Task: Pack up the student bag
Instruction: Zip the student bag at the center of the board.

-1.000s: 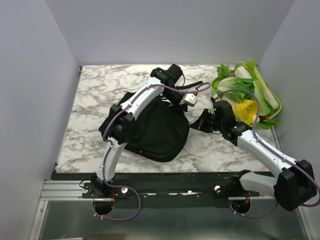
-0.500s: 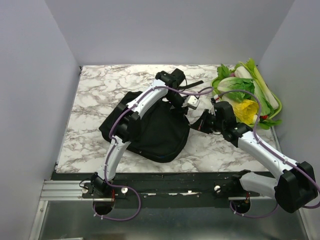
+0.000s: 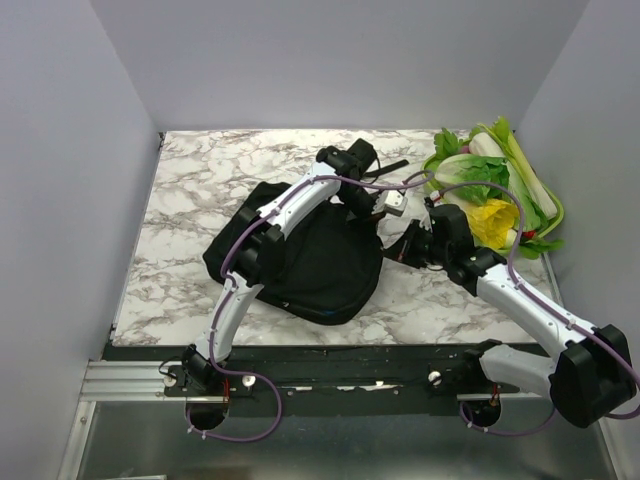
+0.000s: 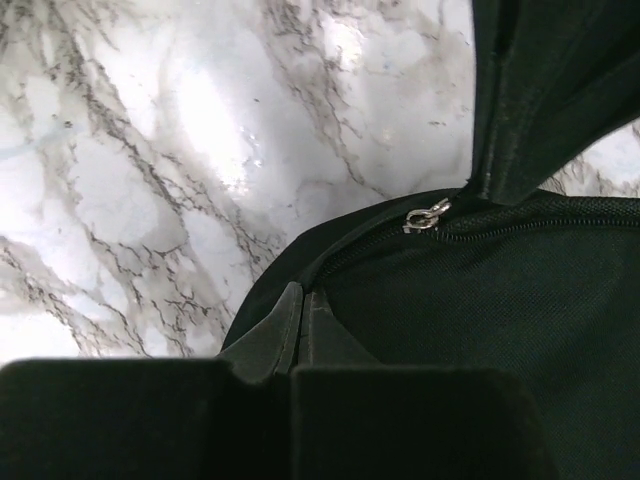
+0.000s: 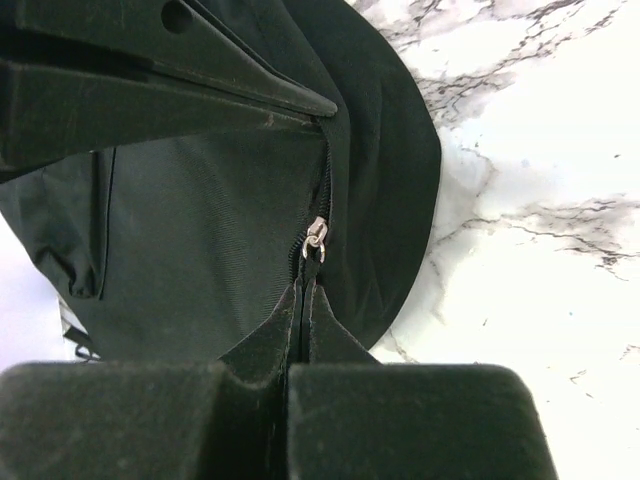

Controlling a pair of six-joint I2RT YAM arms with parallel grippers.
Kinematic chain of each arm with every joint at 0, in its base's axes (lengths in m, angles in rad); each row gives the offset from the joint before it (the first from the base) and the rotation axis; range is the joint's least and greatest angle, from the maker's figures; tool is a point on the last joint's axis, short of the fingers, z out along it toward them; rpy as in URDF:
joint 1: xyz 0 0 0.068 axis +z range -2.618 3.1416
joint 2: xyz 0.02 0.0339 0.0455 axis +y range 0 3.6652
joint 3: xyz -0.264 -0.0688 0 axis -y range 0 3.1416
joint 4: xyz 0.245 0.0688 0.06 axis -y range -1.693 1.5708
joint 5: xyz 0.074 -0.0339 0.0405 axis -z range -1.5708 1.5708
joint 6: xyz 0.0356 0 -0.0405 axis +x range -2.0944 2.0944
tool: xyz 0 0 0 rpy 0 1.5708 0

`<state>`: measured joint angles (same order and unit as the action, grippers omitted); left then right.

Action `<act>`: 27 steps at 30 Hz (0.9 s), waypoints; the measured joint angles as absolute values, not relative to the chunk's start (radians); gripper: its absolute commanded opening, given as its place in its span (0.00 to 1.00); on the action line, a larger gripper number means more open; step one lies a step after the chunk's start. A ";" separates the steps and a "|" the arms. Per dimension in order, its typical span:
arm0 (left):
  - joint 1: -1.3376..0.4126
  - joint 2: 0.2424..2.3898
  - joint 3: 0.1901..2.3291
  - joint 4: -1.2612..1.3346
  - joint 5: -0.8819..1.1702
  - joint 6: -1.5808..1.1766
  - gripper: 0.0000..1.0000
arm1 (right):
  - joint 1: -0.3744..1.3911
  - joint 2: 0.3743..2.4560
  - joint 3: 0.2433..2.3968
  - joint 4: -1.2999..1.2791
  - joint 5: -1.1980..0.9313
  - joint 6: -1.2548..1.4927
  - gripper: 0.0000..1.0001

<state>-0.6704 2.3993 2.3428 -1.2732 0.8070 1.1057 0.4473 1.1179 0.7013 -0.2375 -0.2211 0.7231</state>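
The student bag [image 3: 320,265]: left hand [image 4: 300,312] just closed on fabric by the zipper [image 4: 427,215]; right hand [image 5: 303,305] likewise clamped, ready for unzipping.

- left arm [image 3: 285,208]: stretched far forward, elbow raised mid-table, wrist bent back down toward right
- left gripper [image 4: 301,292]: jaws pressed together, tips touching
- right arm [image 3: 525,305]: angled forward and left, forearm low
- right gripper [image 5: 304,290]: clamped tight too, tips meeting
- both grippers near each other
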 measured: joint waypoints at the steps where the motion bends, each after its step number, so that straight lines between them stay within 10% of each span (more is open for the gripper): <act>1: -0.668 2.399 2.337 -1.245 0.807 1.069 0.00 | 0.447 1.118 0.700 -0.236 -0.217 0.725 0.01; 20: -0.588 2.398 2.330 -0.972 0.850 0.573 0.00 | 0.444 1.079 0.670 -0.142 -0.117 0.733 0.01; 27: -0.554 2.398 2.330 -0.881 0.764 0.495 0.67 | 0.485 1.050 0.632 -0.165 -0.127 0.737 0.01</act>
<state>-0.5545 2.3978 2.3302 -0.8814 0.7639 0.4946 0.4854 1.0500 0.6323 -0.1650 -0.1268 0.7368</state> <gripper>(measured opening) 0.432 0.014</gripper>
